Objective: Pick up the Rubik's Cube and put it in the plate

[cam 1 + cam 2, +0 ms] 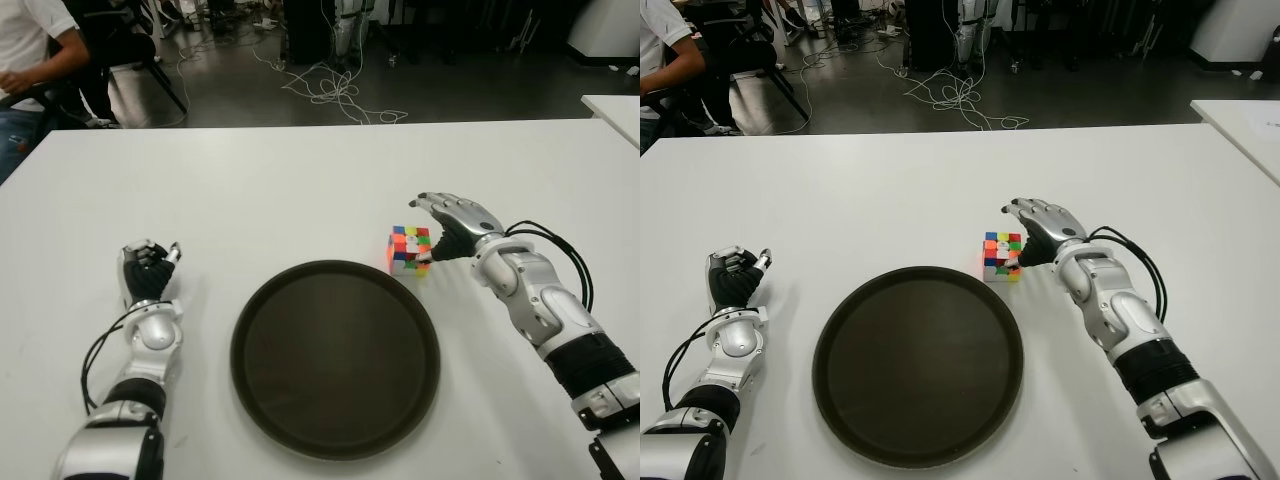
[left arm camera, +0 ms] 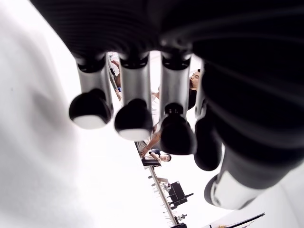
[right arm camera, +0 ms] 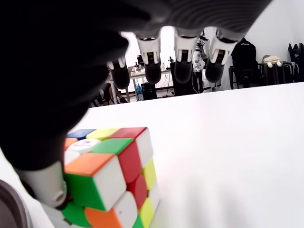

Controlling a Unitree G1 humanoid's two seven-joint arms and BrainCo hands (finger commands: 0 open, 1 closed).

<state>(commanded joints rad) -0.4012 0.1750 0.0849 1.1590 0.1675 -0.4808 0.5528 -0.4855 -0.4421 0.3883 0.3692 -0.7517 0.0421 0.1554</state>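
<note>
The Rubik's Cube (image 1: 410,249) stands on the white table (image 1: 300,190), just past the far right rim of the round dark plate (image 1: 335,360). My right hand (image 1: 430,228) is right beside the cube on its right. Its fingers (image 3: 183,66) are stretched out above and past the cube, not wrapped around it. The thumb (image 3: 47,190) sits against the cube's (image 3: 109,175) near side. The plate holds nothing. My left hand (image 1: 148,268) shows to the left of the plate, with its fingers (image 2: 135,118) curled and nothing in them.
A seated person (image 1: 30,50) is at the far left behind the table. Cables (image 1: 330,90) lie on the floor beyond the table's far edge. The corner of another white table (image 1: 615,110) shows at the right.
</note>
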